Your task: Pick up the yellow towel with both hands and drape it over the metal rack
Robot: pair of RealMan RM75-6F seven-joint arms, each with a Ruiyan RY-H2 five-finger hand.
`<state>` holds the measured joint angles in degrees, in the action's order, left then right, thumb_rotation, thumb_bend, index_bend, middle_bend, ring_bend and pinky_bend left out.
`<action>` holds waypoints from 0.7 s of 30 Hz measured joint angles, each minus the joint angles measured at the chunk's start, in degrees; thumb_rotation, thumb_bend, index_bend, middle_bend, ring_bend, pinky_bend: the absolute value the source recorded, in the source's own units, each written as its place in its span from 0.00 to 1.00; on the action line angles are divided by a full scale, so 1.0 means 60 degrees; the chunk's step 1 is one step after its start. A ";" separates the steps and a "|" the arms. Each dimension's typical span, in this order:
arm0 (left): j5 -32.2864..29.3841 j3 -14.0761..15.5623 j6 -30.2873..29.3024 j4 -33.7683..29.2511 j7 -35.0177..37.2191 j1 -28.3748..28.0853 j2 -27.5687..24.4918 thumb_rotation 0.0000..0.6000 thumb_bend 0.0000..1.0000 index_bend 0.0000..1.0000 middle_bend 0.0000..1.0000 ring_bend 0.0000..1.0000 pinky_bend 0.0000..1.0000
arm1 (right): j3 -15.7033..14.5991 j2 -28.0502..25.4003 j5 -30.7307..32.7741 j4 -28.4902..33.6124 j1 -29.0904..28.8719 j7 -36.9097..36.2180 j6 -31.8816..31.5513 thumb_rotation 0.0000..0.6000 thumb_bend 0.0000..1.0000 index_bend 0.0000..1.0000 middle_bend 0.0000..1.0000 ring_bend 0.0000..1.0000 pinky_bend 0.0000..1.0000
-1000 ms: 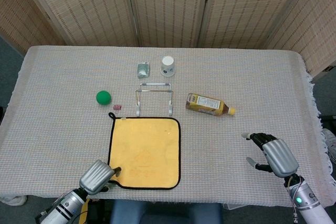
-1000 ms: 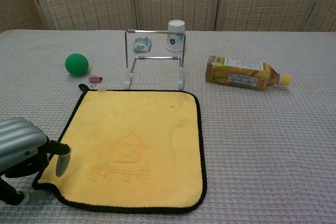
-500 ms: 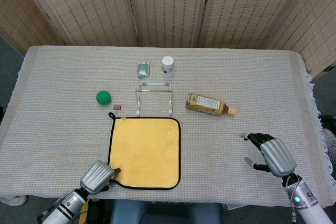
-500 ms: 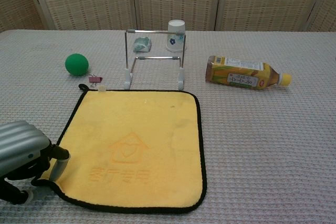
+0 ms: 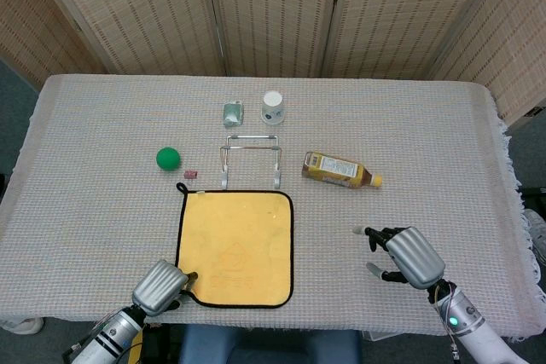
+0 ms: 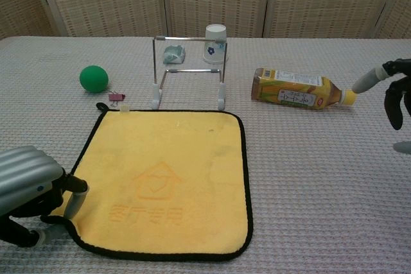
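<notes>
While the left robot hand [image 5: 159,286] pinches the towel [image 5: 236,247] at its near-left corner, the open-fingered right robot hand [image 5: 404,256] has swung toward it, empty.

A table [image 5: 426,125] covered by a pale woven cloth was seen across the centre; folding woven screens [image 5: 273,6] were set along the top, with grey floor [image 5: 13,91] at upper left.

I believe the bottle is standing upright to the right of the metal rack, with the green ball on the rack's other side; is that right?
Not quite: the bottle is lying on its side, cap pointing away from the metal rack, as the chest view shows. It is indeed to the right of the rack, and the green ball sits on the other side.
</notes>
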<state>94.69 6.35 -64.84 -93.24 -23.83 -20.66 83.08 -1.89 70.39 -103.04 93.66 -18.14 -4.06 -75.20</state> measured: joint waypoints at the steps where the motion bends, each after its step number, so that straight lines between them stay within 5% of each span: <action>1: 0.0013 0.0008 -0.0047 -0.0015 0.0016 0.0016 -0.0002 1.00 0.52 0.65 1.00 0.85 0.91 | -0.0013 0.0082 -0.0105 0.0024 -0.0116 0.0053 0.0124 1.00 0.27 0.32 0.77 0.84 1.00; 7: 0.0061 0.0069 -0.0220 -0.0063 0.0043 0.0102 -0.0004 1.00 0.52 0.65 1.00 0.85 0.91 | -0.0104 0.0671 -0.0517 0.0149 -0.0860 0.0482 0.1086 1.00 0.27 0.38 0.89 0.94 1.00; 21: 0.0012 0.0111 -0.0365 -0.0072 0.0037 0.0203 -0.0006 1.00 0.52 0.65 1.00 0.85 0.91 | -0.0087 0.2195 -0.0105 0.0060 -0.2213 0.1908 0.3623 1.00 0.27 0.39 0.92 0.97 1.00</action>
<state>94.76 7.02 -67.03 -93.67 -23.61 -19.44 83.04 -2.41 83.56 -103.67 94.02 -31.41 7.39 -53.46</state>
